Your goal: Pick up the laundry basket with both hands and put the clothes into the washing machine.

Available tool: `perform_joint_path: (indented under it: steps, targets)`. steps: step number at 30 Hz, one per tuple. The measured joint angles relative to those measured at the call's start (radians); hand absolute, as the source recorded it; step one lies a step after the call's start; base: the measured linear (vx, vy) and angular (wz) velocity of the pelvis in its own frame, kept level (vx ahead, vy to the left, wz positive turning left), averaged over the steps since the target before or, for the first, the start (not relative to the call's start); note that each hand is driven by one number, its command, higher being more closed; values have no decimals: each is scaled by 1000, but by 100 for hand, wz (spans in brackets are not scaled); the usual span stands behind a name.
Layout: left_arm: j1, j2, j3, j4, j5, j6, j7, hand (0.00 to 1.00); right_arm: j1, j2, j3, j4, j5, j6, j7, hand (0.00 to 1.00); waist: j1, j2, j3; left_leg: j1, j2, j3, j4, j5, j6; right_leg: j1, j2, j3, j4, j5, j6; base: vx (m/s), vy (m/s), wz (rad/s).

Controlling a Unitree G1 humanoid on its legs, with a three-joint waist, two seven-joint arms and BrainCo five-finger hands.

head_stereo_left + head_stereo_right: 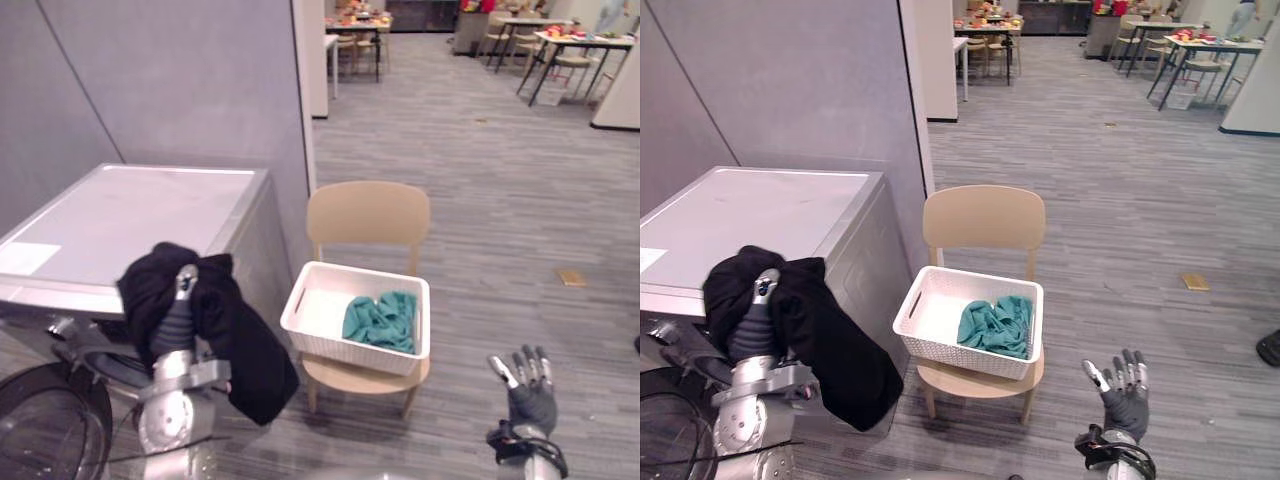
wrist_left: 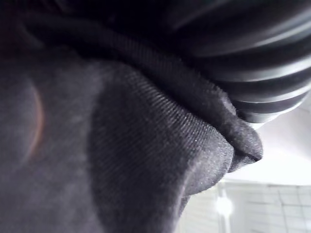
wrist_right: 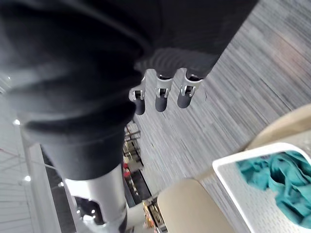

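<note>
A white laundry basket (image 1: 312,310) sits on the seat of a beige chair (image 1: 368,213), with a teal cloth (image 1: 381,320) bunched in its right half. My left hand (image 1: 184,284) is raised in front of the washing machine (image 1: 140,215), and a black garment (image 1: 235,335) is draped over it and hangs down to the right; the cloth covers the fingers. The same black garment (image 2: 121,160) lies close against the left wrist's ribbed cover. My right hand (image 1: 526,382) is held up open, low and to the right of the chair, holding nothing. Its fingers (image 3: 163,97) point out over the floor.
The machine's round door (image 1: 45,430) stands open at the lower left. A grey partition wall (image 1: 190,80) rises behind the machine and chair. A small tan object (image 1: 571,277) lies on the floor to the right. Tables and chairs (image 1: 560,55) stand far back.
</note>
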Motion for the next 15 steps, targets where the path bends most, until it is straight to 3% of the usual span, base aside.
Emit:
perform_joint_path:
  steps: [9,15]
  targets:
    - [109,-66,197,-27,2,-12,63,100,-22,-14,39,53,1,21,19,0,48,-22,0,-36,-6,-167,35,1,0,36,-35,-159,95,-84,4,28,-10,53]
    - [160,-84,235,-18,1,-8,65,100,-50,-29,101,120,1,24,39,0,86,-52,13,-55,0,-243,72,-10,-8,53,-46,-230,162,-144,5,28,-39,43]
